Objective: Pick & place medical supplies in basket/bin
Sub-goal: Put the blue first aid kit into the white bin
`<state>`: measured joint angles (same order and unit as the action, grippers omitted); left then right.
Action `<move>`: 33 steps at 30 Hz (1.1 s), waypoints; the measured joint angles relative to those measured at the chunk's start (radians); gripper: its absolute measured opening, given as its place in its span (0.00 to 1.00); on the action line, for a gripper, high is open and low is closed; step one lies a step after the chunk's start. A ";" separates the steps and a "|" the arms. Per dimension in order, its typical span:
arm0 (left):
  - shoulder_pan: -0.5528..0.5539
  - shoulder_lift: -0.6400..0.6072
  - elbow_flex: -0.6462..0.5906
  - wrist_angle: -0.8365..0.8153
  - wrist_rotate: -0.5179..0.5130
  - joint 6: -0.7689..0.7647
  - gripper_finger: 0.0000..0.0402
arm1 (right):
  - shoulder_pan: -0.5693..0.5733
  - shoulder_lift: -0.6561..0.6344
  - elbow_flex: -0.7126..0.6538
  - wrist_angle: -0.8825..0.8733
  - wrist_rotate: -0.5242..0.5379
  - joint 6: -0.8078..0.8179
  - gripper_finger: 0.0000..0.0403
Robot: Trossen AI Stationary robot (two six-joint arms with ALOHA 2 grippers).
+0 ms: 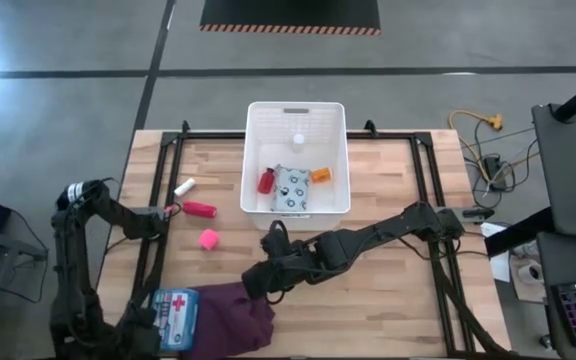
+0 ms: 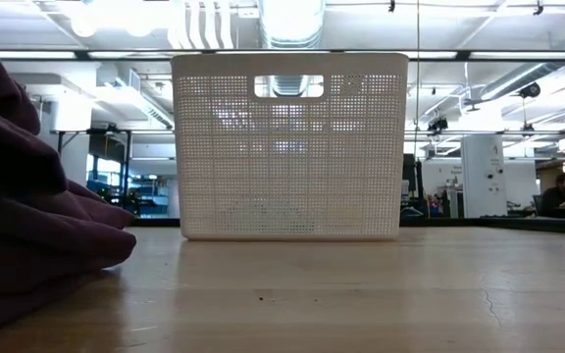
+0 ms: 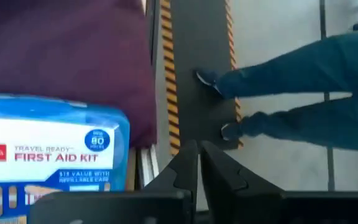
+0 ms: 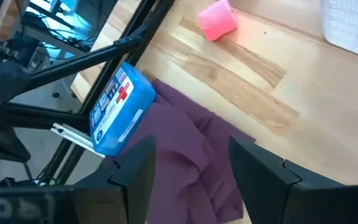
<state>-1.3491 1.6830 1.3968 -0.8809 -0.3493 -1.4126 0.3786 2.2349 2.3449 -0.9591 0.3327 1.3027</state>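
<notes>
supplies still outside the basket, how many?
4. White vial and pink-red tube lie left of the basket; pink cube nearer the front; first-aid pouch at the front-left edge beside the purple cloth, which could hide more.

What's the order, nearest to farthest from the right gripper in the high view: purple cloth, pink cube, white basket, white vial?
From the right gripper:
1. purple cloth, right beside it at the table's near edge.
2. pink cube, on bare wood toward the left arm.
3. white basket, at the table's far middle.
4. white vial, left of the basket.
</notes>
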 joint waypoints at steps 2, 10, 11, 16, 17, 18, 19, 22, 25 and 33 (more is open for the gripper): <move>0.000 0.003 -0.017 0.073 0.001 0.000 0.00 | 0.000 0.000 -0.002 -0.009 -0.001 -0.001 0.48; 0.025 -0.022 -0.208 0.252 0.030 -0.045 0.00 | 0.001 0.000 -0.002 -0.014 -0.024 -0.003 0.48; 0.038 -0.036 -0.227 0.250 0.044 -0.043 0.00 | 0.002 0.000 -0.002 -0.015 -0.026 -0.004 0.48; 0.123 -0.096 -0.342 0.361 0.139 0.059 0.00 | 0.003 0.000 -0.002 -0.040 -0.027 -0.005 0.48; 0.142 -0.099 -0.363 0.461 0.180 0.084 0.00 | 0.003 0.000 -0.002 -0.041 -0.030 -0.005 0.48; 0.156 -0.098 -0.386 0.520 0.227 0.105 0.00 | 0.003 0.000 -0.002 -0.041 -0.031 -0.005 0.48; 0.165 -0.093 -0.407 0.548 0.244 0.116 0.00 | 0.003 0.000 -0.002 -0.041 -0.035 -0.005 0.48; 0.169 -0.069 -0.432 0.468 0.259 0.115 0.00 | 0.003 0.000 -0.002 -0.041 -0.043 -0.009 0.48; 0.165 -0.087 -0.425 0.328 0.349 0.101 0.00 | 0.005 0.000 -0.002 -0.051 -0.043 -0.016 0.48; 0.165 -0.252 -0.456 -0.069 0.257 0.040 0.00 | 0.004 0.000 -0.002 -0.059 -0.043 -0.016 0.48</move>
<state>-1.1843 1.4307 0.9412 -0.9501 -0.0919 -1.3727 0.3824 2.2349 2.3428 -1.0183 0.2894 1.2869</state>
